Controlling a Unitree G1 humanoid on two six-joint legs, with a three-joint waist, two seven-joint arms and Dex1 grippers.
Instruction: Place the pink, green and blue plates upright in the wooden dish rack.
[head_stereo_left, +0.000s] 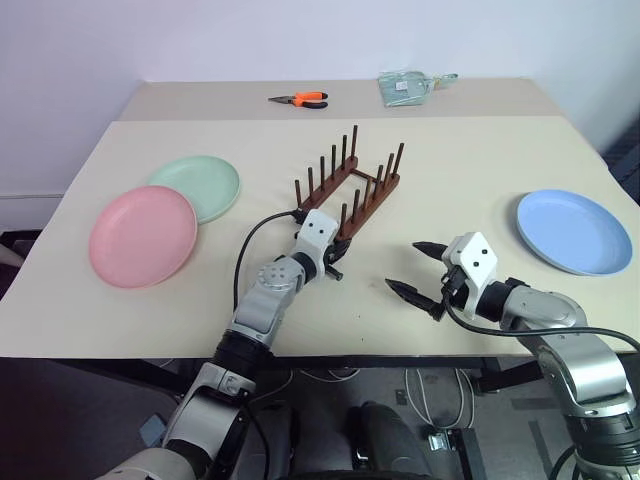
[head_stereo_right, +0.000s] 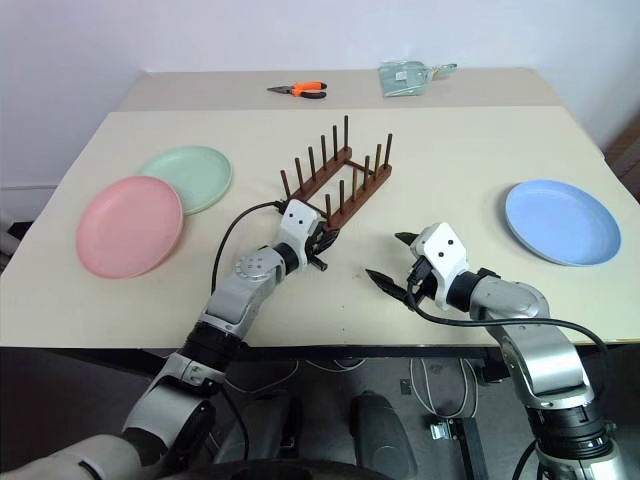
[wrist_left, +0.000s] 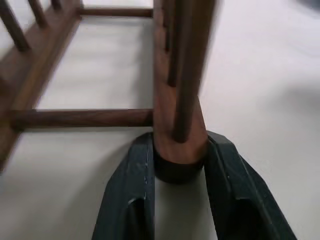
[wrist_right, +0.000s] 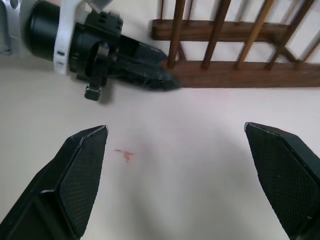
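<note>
The wooden dish rack (head_stereo_left: 350, 185) stands empty at the table's middle, slanted away to the right. My left gripper (wrist_left: 177, 150) is shut on the near end of one of its rails, one finger (wrist_left: 132, 185) on each side of the wood. My right gripper (head_stereo_left: 405, 265) hovers open and empty just right of that end, near the front edge. It looks across at the left gripper (wrist_right: 150, 70) and the rack (wrist_right: 240, 75). The pink plate (head_stereo_left: 142, 236) lies flat at the left, overlapping the green plate (head_stereo_left: 200, 185) behind it. The blue plate (head_stereo_left: 573, 231) lies flat at the far right.
Orange-handled pliers (head_stereo_left: 300, 99) and a greenish packet (head_stereo_left: 405, 88) lie on a second table (head_stereo_left: 200, 100) pushed against the back. A small red mark (wrist_right: 123, 154) is on the table (head_stereo_left: 470, 150) between my grippers.
</note>
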